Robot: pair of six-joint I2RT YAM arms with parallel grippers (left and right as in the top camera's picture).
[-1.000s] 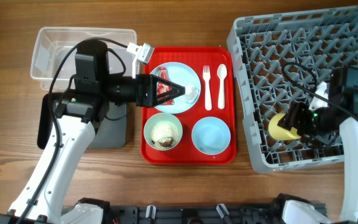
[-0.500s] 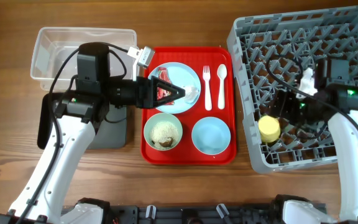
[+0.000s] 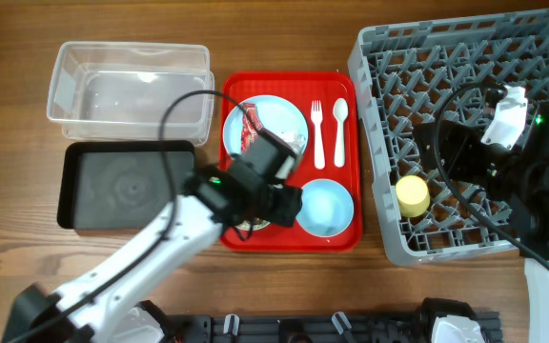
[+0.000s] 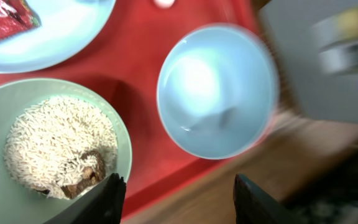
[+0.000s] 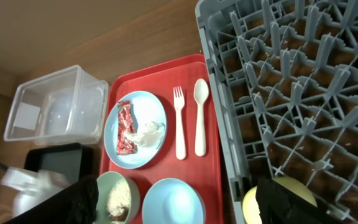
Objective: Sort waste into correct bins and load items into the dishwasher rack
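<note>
My left gripper (image 3: pixel 284 205) is open and empty, low over the red tray between the pale green bowl of rice and brown bits (image 4: pixel 61 149) and the empty light blue bowl (image 4: pixel 216 90). The red wrapper (image 3: pixel 250 131) and white tissue (image 5: pixel 149 132) lie on the light blue plate (image 3: pixel 279 110). The white fork (image 3: pixel 318 131) and spoon (image 3: pixel 339 129) lie beside it. The yellow cup (image 3: pixel 411 195) stands in the grey dishwasher rack (image 3: pixel 465 86). My right gripper (image 5: pixel 179 205) is open and empty, raised above the rack.
The clear tub (image 3: pixel 127 81) stands at the back left with the black tray (image 3: pixel 127 186) in front of it; both are empty. The flat red serving tray (image 3: pixel 351 152) lies between them and the rack. The left arm hides most of the green bowl from overhead.
My left gripper moved from over the plate to the bowls at the tray's front. My right gripper let go of the yellow cup in the rack and lifted away.
</note>
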